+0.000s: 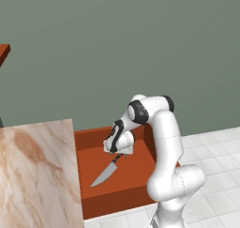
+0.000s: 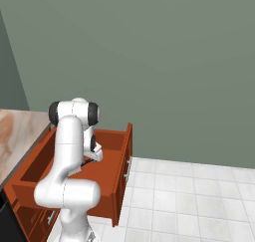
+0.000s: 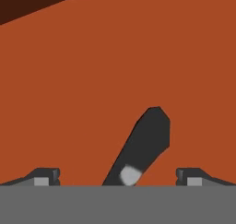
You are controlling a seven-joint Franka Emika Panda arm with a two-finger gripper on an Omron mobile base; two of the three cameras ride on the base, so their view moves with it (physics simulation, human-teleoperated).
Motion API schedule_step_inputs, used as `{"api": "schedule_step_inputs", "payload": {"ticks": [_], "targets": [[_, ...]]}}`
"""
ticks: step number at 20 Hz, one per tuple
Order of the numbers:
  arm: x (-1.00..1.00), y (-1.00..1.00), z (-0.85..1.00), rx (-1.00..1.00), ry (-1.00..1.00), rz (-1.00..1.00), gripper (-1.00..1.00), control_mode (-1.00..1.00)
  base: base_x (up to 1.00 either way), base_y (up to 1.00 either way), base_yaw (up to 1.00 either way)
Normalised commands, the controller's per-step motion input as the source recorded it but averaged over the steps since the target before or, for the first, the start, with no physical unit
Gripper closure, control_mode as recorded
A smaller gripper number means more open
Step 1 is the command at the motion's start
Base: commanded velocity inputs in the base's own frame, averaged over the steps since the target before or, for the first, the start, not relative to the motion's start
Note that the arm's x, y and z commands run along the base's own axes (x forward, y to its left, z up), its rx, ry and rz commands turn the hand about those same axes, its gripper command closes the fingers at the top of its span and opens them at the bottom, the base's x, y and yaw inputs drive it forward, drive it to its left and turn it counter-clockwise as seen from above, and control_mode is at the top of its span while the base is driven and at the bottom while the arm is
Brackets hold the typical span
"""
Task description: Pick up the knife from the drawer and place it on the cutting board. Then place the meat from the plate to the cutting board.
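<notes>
So we're at the very first step, grabbing the knife [image 1: 107, 172] out of the drawer [image 1: 136, 182]. The knife is lying flat on the drawer's orange-red bottom, roughly mid-floor, blade tip pointing toward the front-left corner and the dark handle angled back toward the rear wall. The gripper [image 3: 117, 179] is down at the handle end, jaws spread as wide as they go and holding nothing. In the hand view the two finger tips [image 3: 46, 176] sit well out on either side of the dark handle, which runs diagonally up between them.

My read: the hand is lined up for the pinch and already down on it (the handle sits a bit skewed to the jaws, so a small wrist twist might help). Next move looks like closing the tips on the handle, then lifting clear of the low drawer walls without snagging the blade.

The marbled counter [image 1: 33, 175] sits to the left of the drawer in the left base view.

No brands, labels or writing anywhere that I can read
</notes>
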Motion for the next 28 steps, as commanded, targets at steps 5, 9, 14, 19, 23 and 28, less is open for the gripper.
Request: {"api": "schedule_step_inputs", "payload": {"ticks": [5,9,14,19,23,28], "targets": [[0.06,0.00,-0.20,0.00,0.00,0.00,-1.00,-1.00,0.00,0.00,0.00],[0.00,0.00,-0.16,0.00,0.00,0.00,-1.00,-1.00,0.00,0.00,0.00],[0.00,0.00,-0.12,0.00,0.00,0.00,1.00,-1.00,0.00,0.00,0.00],[0.00,0.00,0.00,0.00,0.00,0.00,1.00,-1.00,0.00,0.00,0.00],[0.00,0.00,0.00,0.00,0.00,0.00,1.00,-1.00,0.00,0.00,0.00],[0.01,-0.10,0.23,0.00,0.00,0.00,1.00,-1.00,0.00,0.00,0.00]]}}
